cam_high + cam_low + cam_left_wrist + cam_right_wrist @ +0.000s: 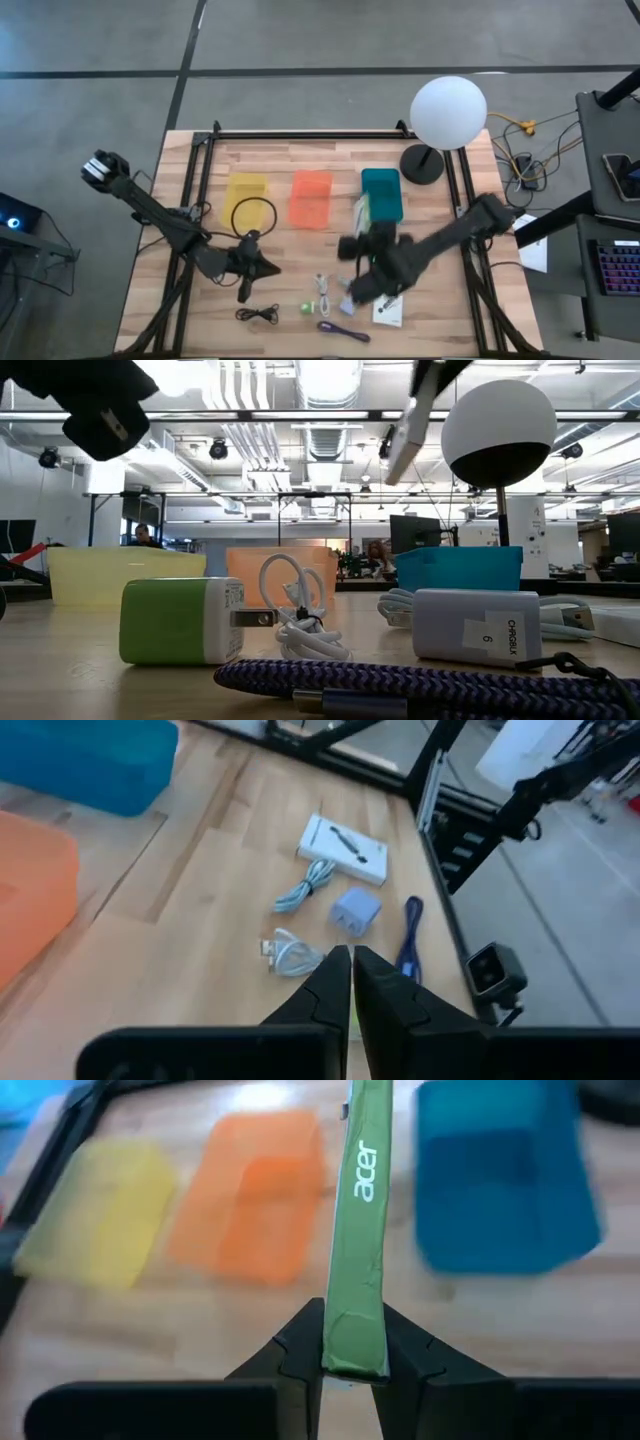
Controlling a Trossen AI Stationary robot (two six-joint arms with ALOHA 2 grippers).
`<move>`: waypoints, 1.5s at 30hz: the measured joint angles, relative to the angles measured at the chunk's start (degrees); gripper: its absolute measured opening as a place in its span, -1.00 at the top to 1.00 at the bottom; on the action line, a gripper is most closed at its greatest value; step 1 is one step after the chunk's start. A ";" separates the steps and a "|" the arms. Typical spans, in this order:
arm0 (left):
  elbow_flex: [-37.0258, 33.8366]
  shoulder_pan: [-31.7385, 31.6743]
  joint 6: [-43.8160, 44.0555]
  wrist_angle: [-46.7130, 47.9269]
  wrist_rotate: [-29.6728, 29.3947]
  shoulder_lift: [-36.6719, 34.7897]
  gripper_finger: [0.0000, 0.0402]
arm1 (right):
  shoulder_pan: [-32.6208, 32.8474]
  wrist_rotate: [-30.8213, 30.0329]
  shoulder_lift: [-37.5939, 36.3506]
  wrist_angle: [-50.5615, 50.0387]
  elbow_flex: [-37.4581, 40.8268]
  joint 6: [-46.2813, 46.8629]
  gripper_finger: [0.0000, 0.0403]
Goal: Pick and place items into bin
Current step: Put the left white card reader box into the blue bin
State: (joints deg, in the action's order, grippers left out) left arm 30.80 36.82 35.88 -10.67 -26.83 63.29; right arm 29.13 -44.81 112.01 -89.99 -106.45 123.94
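Observation:
My right gripper (355,1365) is shut on a flat white box with a green edge printed "acer" (362,1200), high over the table near the teal bin (381,193). The box also shows in the low view (405,425). My left gripper (352,970) is shut and empty above the table's left middle (266,267). On the near table lie a black cord (258,315), a green-and-white charger (180,620), a white cord (295,610), a lavender cube (475,625), a purple cord (400,690) and a white card (388,312). My right gripper pinches the box's near end (352,1342) between its two fingers, one on each flat face. The box stands on edge, its green edge up. It sticks out ahead of the fingers toward the far edge, tilted and lifted clear of the table.
A yellow bin (247,195) with a black cord loop (253,215) and an orange bin (311,198) stand left of the teal bin. A white globe lamp (448,112) stands at the far right. A black frame rail (300,136) runs along the far edge.

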 joint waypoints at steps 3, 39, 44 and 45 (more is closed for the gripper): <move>-0.09 0.00 -0.06 -0.34 0.09 -1.38 0.99 | -3.13 1.17 -6.70 0.61 7.68 0.83 0.74; -0.19 -1.22 2.10 -1.03 -9.48 -2.32 0.99 | -21.38 8.82 -22.39 50.28 53.69 -20.64 0.73; -0.20 -1.22 4.24 -0.89 -9.54 -2.18 0.99 | -21.26 9.18 -22.47 55.08 55.12 -20.28 0.66; -0.21 -1.22 4.24 -0.89 -9.53 -2.05 0.99 | -21.26 9.49 -22.47 54.85 55.16 -19.07 0.63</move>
State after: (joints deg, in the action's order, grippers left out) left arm 30.59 35.59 40.12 -11.56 -36.36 61.24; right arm 7.87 -35.32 89.54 -35.14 -51.29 104.87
